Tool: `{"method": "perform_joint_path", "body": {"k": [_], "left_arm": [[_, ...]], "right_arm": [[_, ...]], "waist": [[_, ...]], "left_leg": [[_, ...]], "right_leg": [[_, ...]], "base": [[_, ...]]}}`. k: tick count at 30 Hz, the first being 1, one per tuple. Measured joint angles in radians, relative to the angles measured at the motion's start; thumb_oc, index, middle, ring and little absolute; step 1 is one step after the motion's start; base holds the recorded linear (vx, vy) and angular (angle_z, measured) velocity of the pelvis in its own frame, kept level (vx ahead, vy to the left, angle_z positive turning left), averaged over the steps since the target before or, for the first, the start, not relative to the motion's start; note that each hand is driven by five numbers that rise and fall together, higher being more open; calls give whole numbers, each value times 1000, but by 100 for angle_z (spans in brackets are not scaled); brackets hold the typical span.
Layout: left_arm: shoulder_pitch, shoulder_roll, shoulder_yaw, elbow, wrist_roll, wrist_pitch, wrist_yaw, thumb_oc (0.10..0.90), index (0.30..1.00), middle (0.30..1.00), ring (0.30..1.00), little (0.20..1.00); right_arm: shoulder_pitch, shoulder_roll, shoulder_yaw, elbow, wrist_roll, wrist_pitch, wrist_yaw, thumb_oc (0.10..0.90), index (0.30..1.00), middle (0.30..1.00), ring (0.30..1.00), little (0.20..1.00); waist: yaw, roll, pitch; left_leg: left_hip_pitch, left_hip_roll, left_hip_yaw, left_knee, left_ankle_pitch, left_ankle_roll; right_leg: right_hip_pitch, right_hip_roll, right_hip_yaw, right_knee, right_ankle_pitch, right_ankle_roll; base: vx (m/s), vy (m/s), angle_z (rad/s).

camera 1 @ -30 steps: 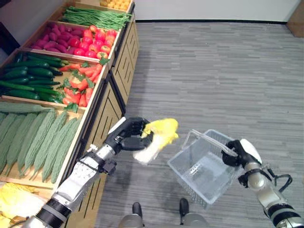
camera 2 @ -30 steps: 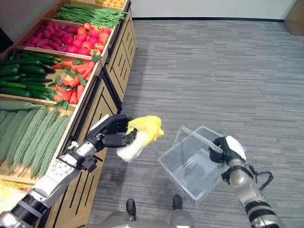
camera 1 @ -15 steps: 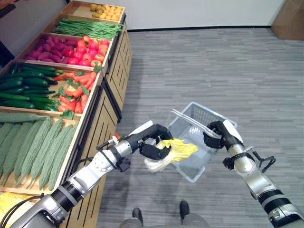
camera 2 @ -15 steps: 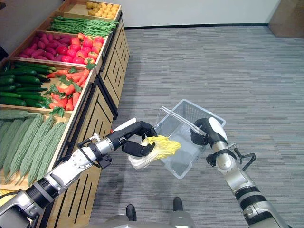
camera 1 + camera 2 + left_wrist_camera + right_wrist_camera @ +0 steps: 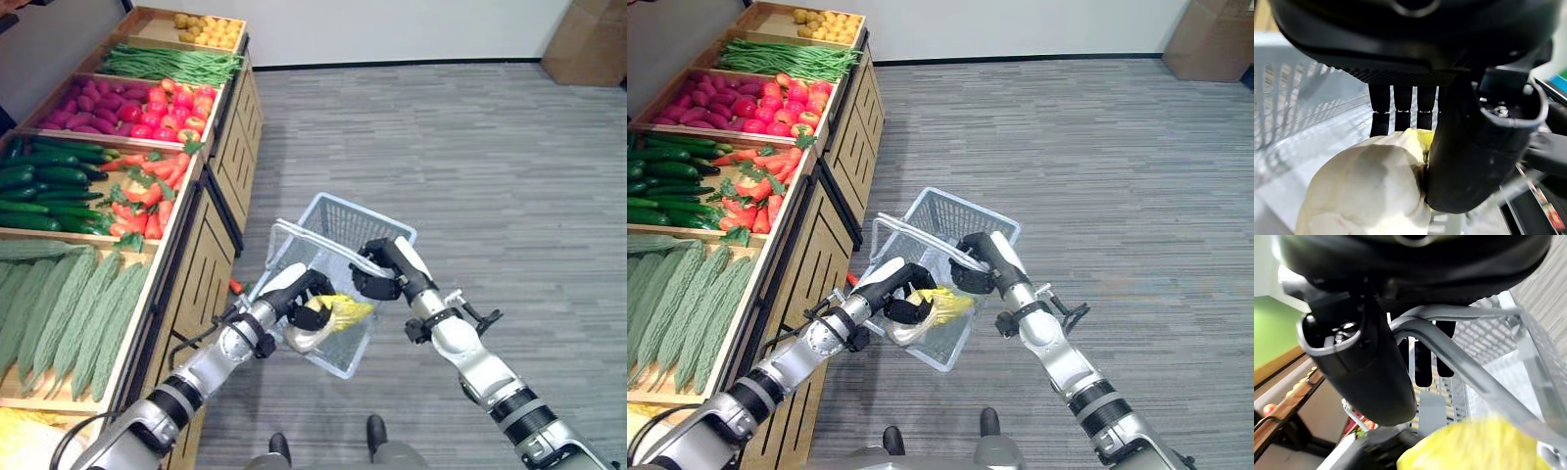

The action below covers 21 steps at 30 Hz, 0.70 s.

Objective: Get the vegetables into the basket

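One cabbage, one basket, two hands gripping.

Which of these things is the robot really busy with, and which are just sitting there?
In use: cabbage, basket, left hand gripping the cabbage, right hand holding the basket's handle.

Just there: cucumbers, carrots, bitter gourds, green beans, cardboard box.

A wooden produce stand runs along the left over the grey floor. Its trays hold cabbages nearest, then bitter gourds, cucumbers, carrots, red apples, green beans and potatoes farthest.
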Motion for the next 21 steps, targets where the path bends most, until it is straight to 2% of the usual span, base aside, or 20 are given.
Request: {"method": "perform_joint_path", "body": {"k": [5, 15, 21], "left_arm": [[0, -4, 2, 12, 102, 28, 84, 900, 1000, 1000, 1000, 1000], [8, -5, 36, 16, 128, 42, 126, 900, 1000, 1000, 1000, 1000], [180, 18, 66, -222, 7, 26, 87, 900, 1000, 1000, 1000, 1000]], "right_arm": [[1, -30, -12, 0, 41, 0, -3, 400, 300, 300, 300, 300], [76, -43, -16, 1, 42, 0, 0, 400, 300, 300, 300, 300], [167, -32, -115, 37, 20, -3, -14, 400, 300, 300, 300, 300]], "waist": [[-3, -6, -3], [1, -6, -3], [8, -6, -3]], "left_leg": [[1, 2, 2, 0, 0, 0], [5, 4, 3, 0, 0, 0], [7, 3, 0, 0, 0, 0]], "right_leg": [[0, 1, 2, 0, 1, 0], [5, 3, 2, 0, 1, 0], [10, 2, -2, -2, 1, 0]], "base": [[0, 0, 0], [0, 0, 0], [-1, -2, 1]]}}
